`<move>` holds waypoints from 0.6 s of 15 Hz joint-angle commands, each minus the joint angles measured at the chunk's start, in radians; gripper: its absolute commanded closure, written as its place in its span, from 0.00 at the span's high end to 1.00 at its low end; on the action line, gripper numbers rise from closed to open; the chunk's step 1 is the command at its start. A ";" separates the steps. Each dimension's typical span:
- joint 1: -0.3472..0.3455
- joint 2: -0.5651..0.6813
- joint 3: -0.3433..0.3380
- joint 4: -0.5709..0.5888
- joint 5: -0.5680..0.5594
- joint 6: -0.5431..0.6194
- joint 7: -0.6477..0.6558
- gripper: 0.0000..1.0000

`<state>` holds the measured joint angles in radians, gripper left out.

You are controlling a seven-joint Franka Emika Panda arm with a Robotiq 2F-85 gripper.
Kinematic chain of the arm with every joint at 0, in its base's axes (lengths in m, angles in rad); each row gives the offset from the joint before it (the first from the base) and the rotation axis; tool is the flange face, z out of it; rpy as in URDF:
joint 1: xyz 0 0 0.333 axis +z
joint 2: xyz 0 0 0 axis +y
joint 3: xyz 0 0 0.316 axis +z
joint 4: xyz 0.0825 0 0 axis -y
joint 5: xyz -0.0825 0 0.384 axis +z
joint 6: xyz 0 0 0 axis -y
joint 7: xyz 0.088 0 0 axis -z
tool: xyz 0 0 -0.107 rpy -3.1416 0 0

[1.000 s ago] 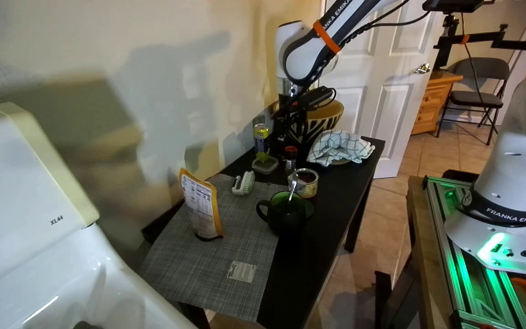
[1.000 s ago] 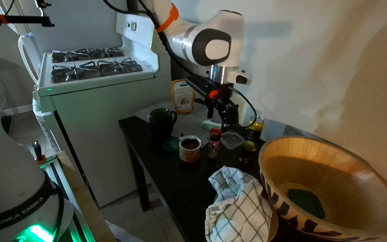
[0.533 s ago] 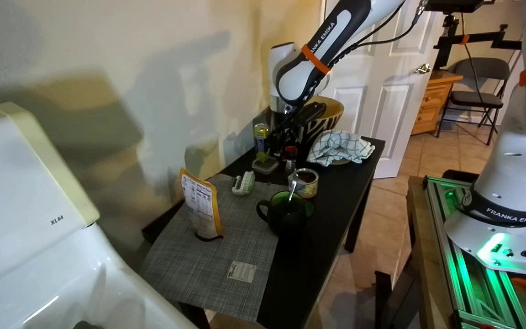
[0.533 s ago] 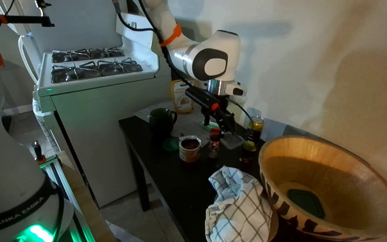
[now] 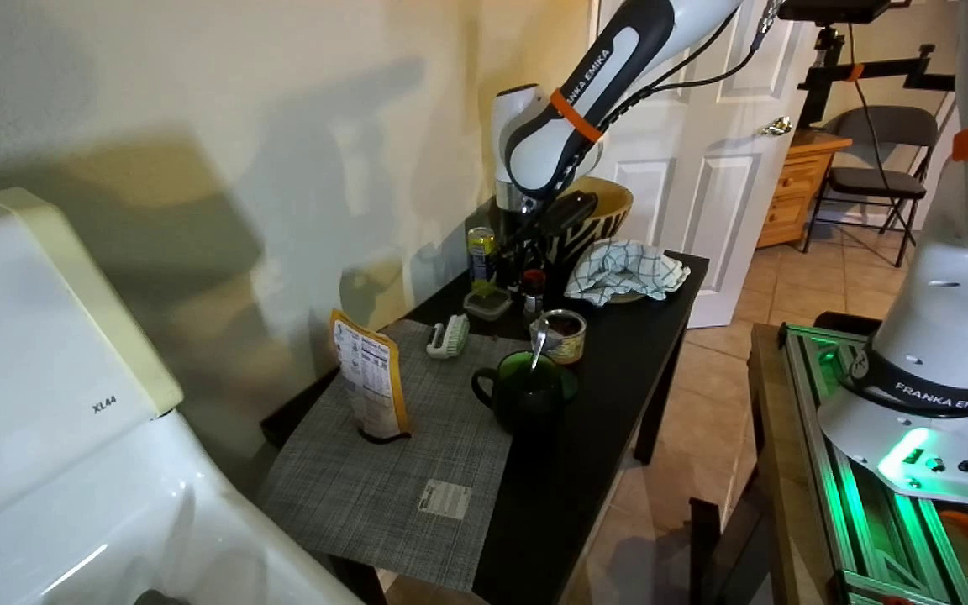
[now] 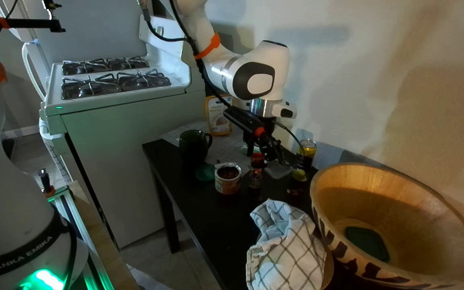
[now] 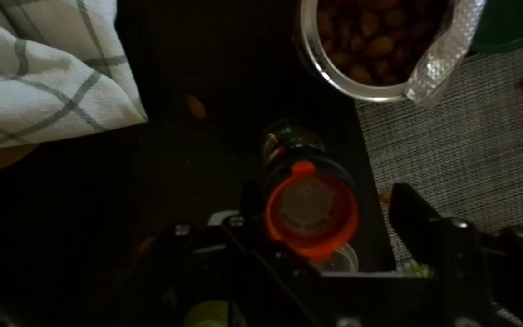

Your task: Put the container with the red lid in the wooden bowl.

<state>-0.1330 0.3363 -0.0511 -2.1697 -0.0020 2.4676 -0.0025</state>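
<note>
Container w/ the red lid point(image 6: 256, 174) stands up on the dark worktop point(image 6: 216, 219), btwn a nut can point(image 6: 228, 186) and a clear tub point(image 5: 492, 309). It's not in the wooden bowl point(image 6: 413, 221) yet. The end effector point(image 7: 326, 195) is at the lid w/ its fingers point(image 7: 411, 215) spread, one on ea. side, and holds nothing. So the step now is prob. the grab.

To do it well: one finger looks close to the lid and the other has a bigger gap, so slide over a bit first, then squeeze slow. If not, the near finger could bump it, and b/c it's tall and thin it might tip. Can't tell how low the tips are, so check they're down past the lid's top. Then lift straight up, high enough to get over the bowl's tall side, and don't drag thru the checked towel point(image 6: 288, 241) on the way. Set it down soft inside, no dropping.

Inside stuff: the bowl has a flat dark green piece point(image 6: 367, 243) in it, maybe a lid, so put the container next to that. The can has brown nuts point(image 7: 370, 41), prob. almonds, and its foil point(image 7: 443, 54) is peeled back. The container's too dark to see what's in it. Can't tell w/ the tub. Green mug point(image 6: 193, 151): can't see its bottom. Towel lies on a tan dish point(image 6: 328, 268) and hides what's in there, if anything.
</note>
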 commanded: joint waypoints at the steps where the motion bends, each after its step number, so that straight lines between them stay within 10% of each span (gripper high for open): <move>1: 0.009 0.001 -0.015 0.007 0.002 -0.029 -0.010 0.44; 4: 0.012 -0.006 -0.020 0.003 -0.005 -0.037 -0.007 0.21; 9: -0.004 -0.160 -0.006 -0.080 0.010 -0.121 -0.108 0.21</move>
<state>-0.1329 0.3138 -0.0581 -2.1735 -0.0034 2.4072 -0.0369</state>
